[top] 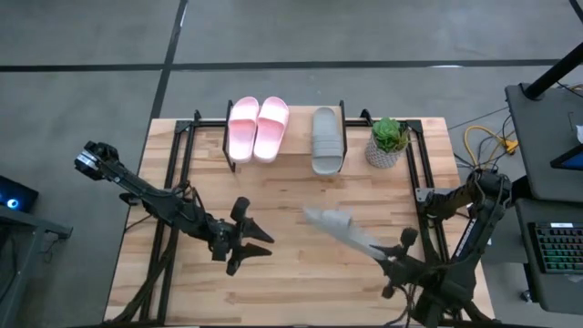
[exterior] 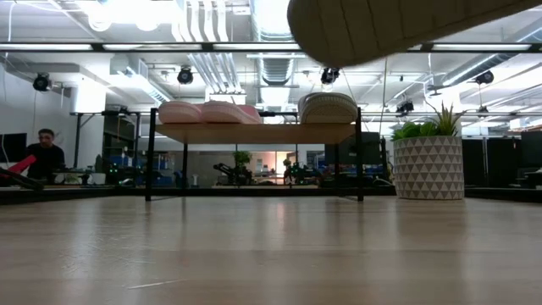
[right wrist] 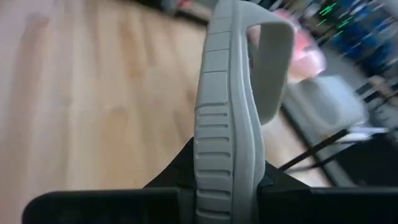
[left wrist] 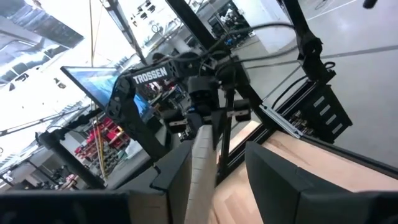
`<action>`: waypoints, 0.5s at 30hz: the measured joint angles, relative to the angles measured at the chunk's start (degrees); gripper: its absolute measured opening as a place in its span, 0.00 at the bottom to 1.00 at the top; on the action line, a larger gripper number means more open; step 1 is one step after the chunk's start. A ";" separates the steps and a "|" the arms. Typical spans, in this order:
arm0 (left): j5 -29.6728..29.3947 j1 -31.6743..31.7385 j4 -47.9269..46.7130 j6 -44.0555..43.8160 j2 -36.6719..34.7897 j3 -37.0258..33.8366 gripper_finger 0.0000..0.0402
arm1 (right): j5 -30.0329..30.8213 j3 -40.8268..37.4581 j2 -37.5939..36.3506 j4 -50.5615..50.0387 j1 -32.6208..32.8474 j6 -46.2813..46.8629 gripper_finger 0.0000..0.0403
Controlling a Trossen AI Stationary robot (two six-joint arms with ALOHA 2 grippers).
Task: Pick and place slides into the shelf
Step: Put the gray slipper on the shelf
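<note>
Held clear of the table (top: 273, 191) on edge, the last grey slide (top: 335, 223), its sole rim clamped between the jaws of the right gripper (top: 390, 251). Already on the shelf (exterior: 254, 133) at the far edge: the pink pair (top: 258, 128) and the other grey slide (top: 327, 139), with a free spot between them. Parked over the front left, the left gripper (top: 260, 246), jaws parted and empty. Foam by the look of it: probably light, springy, grippy, best pinched along the sole edge.
</note>
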 joint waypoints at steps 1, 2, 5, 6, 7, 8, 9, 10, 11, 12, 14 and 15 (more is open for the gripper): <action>-0.02 0.02 -0.02 0.01 0.01 0.00 0.34 | -2.38 1.18 0.00 1.19 -0.30 -2.76 0.10; -0.15 0.02 -0.02 0.03 0.01 0.00 0.34 | -4.66 2.28 0.00 2.62 -0.61 -5.77 0.10; -1.12 0.00 -0.02 0.21 0.01 0.00 0.34 | -12.38 5.22 -0.09 9.94 -2.02 -18.68 0.10; -1.32 0.00 -0.04 0.22 0.01 0.00 0.34 | -14.80 5.75 -0.11 13.82 -2.34 -25.02 0.10; -1.44 0.00 -0.04 0.22 0.01 0.00 0.34 | -16.80 6.06 -0.11 18.25 -2.60 -31.88 0.10; -1.50 0.00 -0.02 0.22 0.01 0.00 0.34 | -18.97 6.11 -0.11 23.09 -2.84 -39.30 0.10; -1.51 0.00 -0.02 0.22 0.00 0.00 0.34 | -20.80 6.11 -0.11 27.32 -3.06 -45.93 0.10; -1.51 0.00 -0.01 0.21 0.01 0.00 0.34 | -21.95 5.95 -0.15 31.74 -3.27 -52.09 0.10; -1.51 0.00 -0.05 0.21 0.01 0.00 0.34 | -22.35 5.54 -0.39 35.73 -3.35 -57.31 0.10; -1.51 0.00 -0.14 0.21 0.01 0.00 0.34 | -22.33 4.98 -0.62 38.67 -3.39 -61.45 0.10; -1.52 -0.24 -0.73 0.21 0.01 -0.01 0.34 | -21.05 3.49 -1.22 43.36 -3.70 -68.84 0.10; -1.55 -0.39 -1.60 0.25 0.01 -0.08 0.34 | -18.97 2.35 -1.44 46.52 -3.74 -71.99 0.10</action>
